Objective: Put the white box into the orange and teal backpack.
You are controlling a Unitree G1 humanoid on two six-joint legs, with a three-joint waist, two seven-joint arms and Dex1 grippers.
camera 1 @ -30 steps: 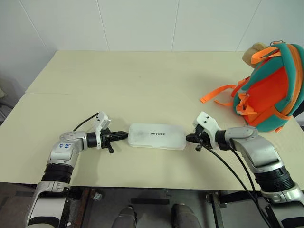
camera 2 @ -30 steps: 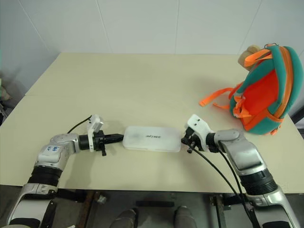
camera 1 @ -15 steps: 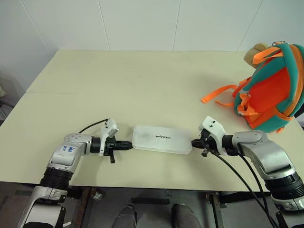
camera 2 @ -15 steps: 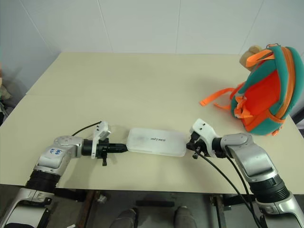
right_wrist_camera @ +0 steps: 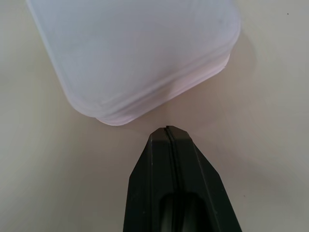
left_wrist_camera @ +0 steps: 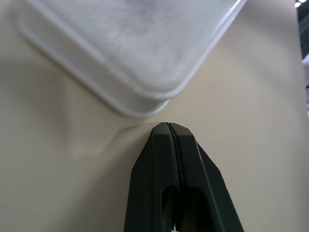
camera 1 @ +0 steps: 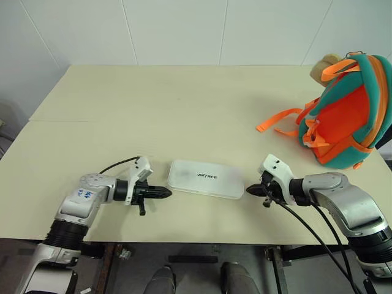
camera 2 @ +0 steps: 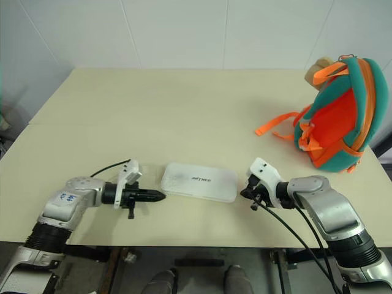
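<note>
We've got the left gripper [camera 1: 165, 193] and right gripper [camera 1: 250, 190] both pinched closed, held low, pointing inward at the white box [camera 1: 206, 179] ends, just apart.

Head views look down over the table [camera 1: 184, 104]; wrist views sit close above it.

Lettering: small dark word, apparently "UNITREE", not wholly clear | Carrier: top face of the flat white rectangular plastic box with rounded corners [camera 1: 206, 179] | Place: near middle of the table | Handwriting: blue marks on a white label on the left forearm [camera 1: 84, 194], illegible
</note>
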